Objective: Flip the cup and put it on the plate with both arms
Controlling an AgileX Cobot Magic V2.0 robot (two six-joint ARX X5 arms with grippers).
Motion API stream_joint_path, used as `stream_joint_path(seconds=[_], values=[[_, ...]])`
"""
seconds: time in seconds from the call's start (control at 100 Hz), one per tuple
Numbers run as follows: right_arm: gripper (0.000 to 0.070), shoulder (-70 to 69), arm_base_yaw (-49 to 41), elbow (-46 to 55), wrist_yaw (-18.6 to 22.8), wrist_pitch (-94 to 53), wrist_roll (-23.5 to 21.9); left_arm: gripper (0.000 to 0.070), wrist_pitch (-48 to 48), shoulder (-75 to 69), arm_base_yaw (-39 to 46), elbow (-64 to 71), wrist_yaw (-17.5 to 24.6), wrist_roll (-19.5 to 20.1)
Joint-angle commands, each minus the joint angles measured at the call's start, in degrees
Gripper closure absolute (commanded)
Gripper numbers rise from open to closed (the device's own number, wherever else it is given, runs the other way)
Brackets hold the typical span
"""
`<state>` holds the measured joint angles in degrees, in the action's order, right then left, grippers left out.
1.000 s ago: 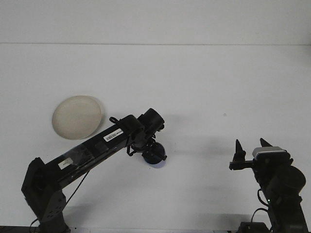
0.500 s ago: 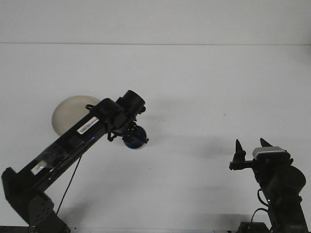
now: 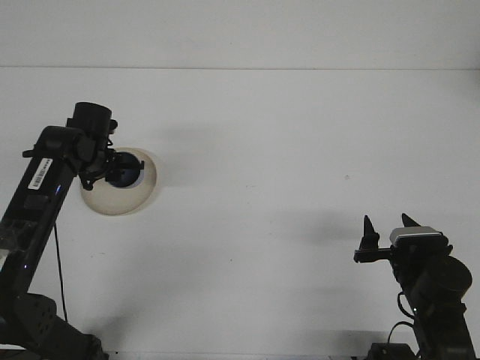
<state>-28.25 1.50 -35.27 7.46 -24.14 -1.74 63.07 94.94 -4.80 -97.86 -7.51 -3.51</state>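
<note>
A dark blue cup (image 3: 124, 170) hangs over the cream plate (image 3: 135, 195) at the left of the white table. My left gripper (image 3: 114, 169) is shut on the cup, and the left arm's wrist hides part of the plate's left side. Whether the cup touches the plate I cannot tell. My right gripper (image 3: 389, 228) stands open near the front right, its two dark fingers pointing up with nothing between them.
The white table (image 3: 285, 150) stretches between the two arms. The right arm's base and camera housing (image 3: 431, 277) sit at the lower right corner. A black cable (image 3: 58, 262) runs down beside the left arm.
My left arm has swung left and back from the table's middle, carrying the cup to above the plate. The right arm has not moved.
</note>
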Motion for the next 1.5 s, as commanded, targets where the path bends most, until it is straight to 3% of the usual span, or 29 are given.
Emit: stream_joint_path(seconds=[0.0, 0.38, 1.05, 1.13, 1.29, 1.49], values=[[0.0161, -0.2, 0.0, -0.6, 0.0, 0.5, 0.3, 0.0694, -0.3, 1.9, 1.9, -1.1, -0.2, 0.6], [0.0161, -0.2, 0.0, -0.6, 0.0, 0.5, 0.3, 0.0694, -1.9, 8.5, 7.8, -1.1, 0.1, 0.4], [0.0161, -0.2, 0.0, -0.6, 0.0, 0.5, 0.3, 0.0680, -3.4, 13.6, 8.9, -1.1, 2.0, 0.3], [0.0161, -0.2, 0.0, -0.6, 0.0, 0.5, 0.3, 0.0658, -3.5, 13.6, 9.0, -1.1, 2.0, 0.3], [0.0161, -0.2, 0.0, -0.6, 0.0, 0.5, 0.3, 0.0510, -3.5, 13.6, 9.1, -1.1, 2.0, 0.3], [0.0161, -0.2, 0.0, -0.6, 0.0, 0.5, 0.3, 0.0482, -4.5, 13.6, 9.3, -1.1, 2.0, 0.3]])
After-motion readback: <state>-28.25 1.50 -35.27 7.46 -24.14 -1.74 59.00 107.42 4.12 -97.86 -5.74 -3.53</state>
